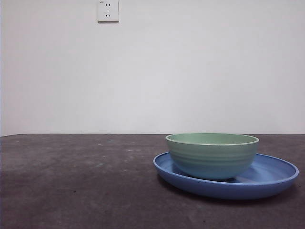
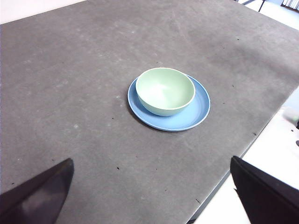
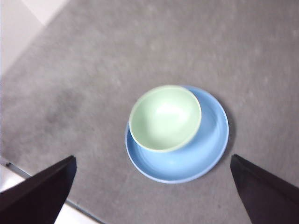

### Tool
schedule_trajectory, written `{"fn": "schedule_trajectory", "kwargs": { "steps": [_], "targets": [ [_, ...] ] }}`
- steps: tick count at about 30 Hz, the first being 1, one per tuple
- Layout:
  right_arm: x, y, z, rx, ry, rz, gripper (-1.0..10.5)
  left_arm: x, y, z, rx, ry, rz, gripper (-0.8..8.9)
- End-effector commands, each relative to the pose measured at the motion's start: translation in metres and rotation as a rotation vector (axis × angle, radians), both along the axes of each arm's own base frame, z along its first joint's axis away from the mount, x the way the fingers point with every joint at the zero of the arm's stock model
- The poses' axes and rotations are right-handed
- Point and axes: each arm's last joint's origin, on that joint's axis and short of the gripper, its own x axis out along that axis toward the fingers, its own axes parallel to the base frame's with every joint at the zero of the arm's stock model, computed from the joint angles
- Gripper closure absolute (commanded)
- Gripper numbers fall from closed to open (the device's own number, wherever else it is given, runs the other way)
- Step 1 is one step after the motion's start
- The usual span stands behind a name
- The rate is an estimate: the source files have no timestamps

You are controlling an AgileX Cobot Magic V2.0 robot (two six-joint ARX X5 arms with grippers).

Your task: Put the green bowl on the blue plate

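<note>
One green bowl and one blue plate are the only dishes on the dark grey table, seen from the front with a single white wall socket high on the pale wall at left. Moving right across the tabletop, the bowl sits upright inside the plate, its open mouth facing straight up and faint horizontal ridges ringing its side. It rests off-centre, toward the plate's left side in the front view, leaving a broad crescent of bare blue at right. Both pieces are round, so neither shows a long axis. No brand, label or readable writing appears on either dish.

From the left wrist view, the bowl stands on the plate well away from the left gripper, whose two black jaws are spread wide apart and hold nothing. In the right wrist view, slightly blurred, the right gripper hangs above the bowl and plate, its jaws likewise parted and empty, clear of both dishes.
</note>
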Motion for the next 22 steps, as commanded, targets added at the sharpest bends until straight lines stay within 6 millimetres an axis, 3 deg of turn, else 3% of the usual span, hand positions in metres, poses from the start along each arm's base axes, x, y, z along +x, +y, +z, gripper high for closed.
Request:
{"fn": "schedule_trajectory", "kwargs": {
  "steps": [1, 7, 14, 22],
  "targets": [
    [0.018, 0.004, 0.0, -0.026, 0.038, 0.014, 3.6, -0.001, 0.0, 0.004, -0.016, -0.012, -0.007, 1.76],
    [0.078, 0.009, -0.028, -0.118, 0.22, 0.043, 3.6, -0.001, 0.0, 0.004, -0.016, -0.012, -0.007, 1.75],
    [0.148, 0.003, -0.076, -0.091, 0.413, 0.054, 3.6, -0.001, 0.0, 0.004, -0.016, -0.013, -0.007, 1.76],
    [0.192, -0.014, -0.117, -0.075, 0.49, -0.014, 3.8, -0.001, 0.0, 0.004, -0.016, -0.013, -0.007, 1.76]
  ]
}}
